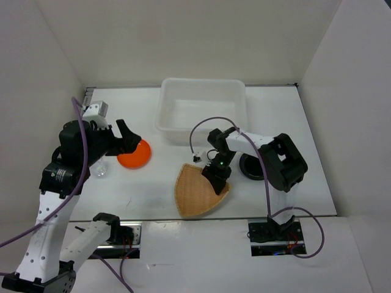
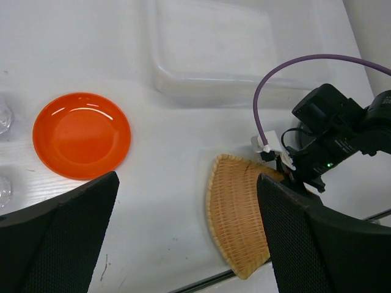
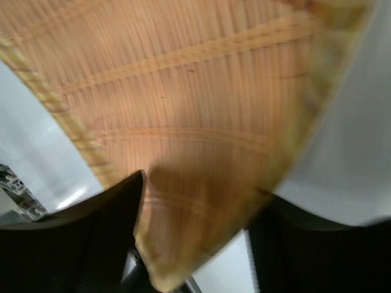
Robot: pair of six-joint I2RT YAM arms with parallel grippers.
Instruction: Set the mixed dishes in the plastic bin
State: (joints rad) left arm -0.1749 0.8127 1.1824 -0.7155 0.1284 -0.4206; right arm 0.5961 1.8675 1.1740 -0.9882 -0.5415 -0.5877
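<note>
Straddling | right hand [image 1: 217,183] | basket tray [image 1: 195,195] corner between fingers

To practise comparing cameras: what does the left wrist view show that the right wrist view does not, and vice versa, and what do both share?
Only the left wrist view shows the orange plate, the plastic bin, two clear cups at its left edge and the right arm. Only the right wrist view shows the weave of the basket close up, between the fingers of the right gripper. Both show the basket on the white table.
</note>
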